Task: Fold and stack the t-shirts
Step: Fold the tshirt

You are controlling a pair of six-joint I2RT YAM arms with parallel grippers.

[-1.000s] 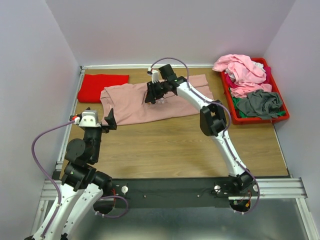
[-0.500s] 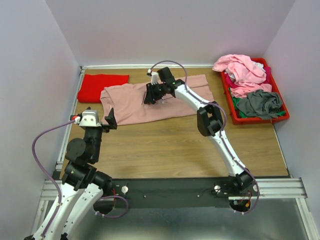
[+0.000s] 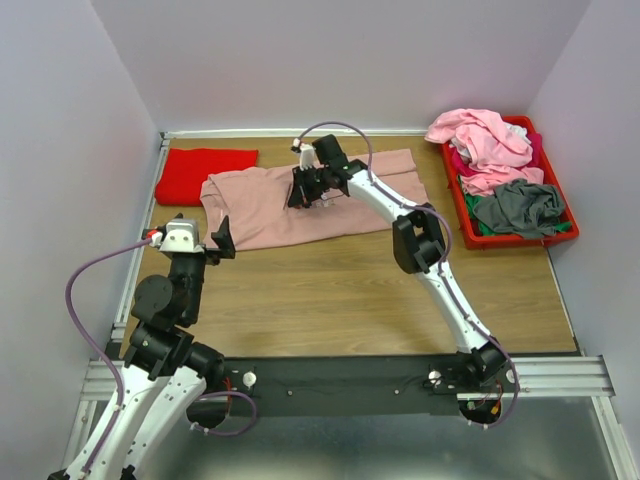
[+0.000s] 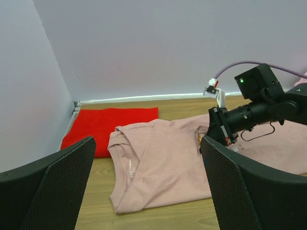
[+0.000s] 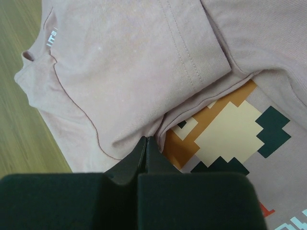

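A dusty-pink t-shirt (image 3: 262,208) lies partly folded at the back of the table, its collar to the left. My right gripper (image 3: 301,194) is down on its middle. In the right wrist view that gripper (image 5: 146,142) is shut, its tips pinching the edge of a folded layer of the shirt (image 5: 120,72) beside the blocky chest print (image 5: 230,129). A bright red t-shirt (image 3: 200,172) lies folded flat in the back left corner. My left gripper (image 3: 222,240) hovers open just in front of the pink shirt's collar corner (image 4: 163,167), with nothing between its fingers (image 4: 62,182).
A red plastic bin (image 3: 520,240) at the back right holds a heap of light pink shirts (image 3: 480,140) and a grey one (image 3: 518,207). Walls close in the table at the back and on both sides. Bare wood stretches in front of the pink shirt.
My right gripper has shut on the folded edge of the pink shirt and shifted slightly left. The left arm has stayed put.
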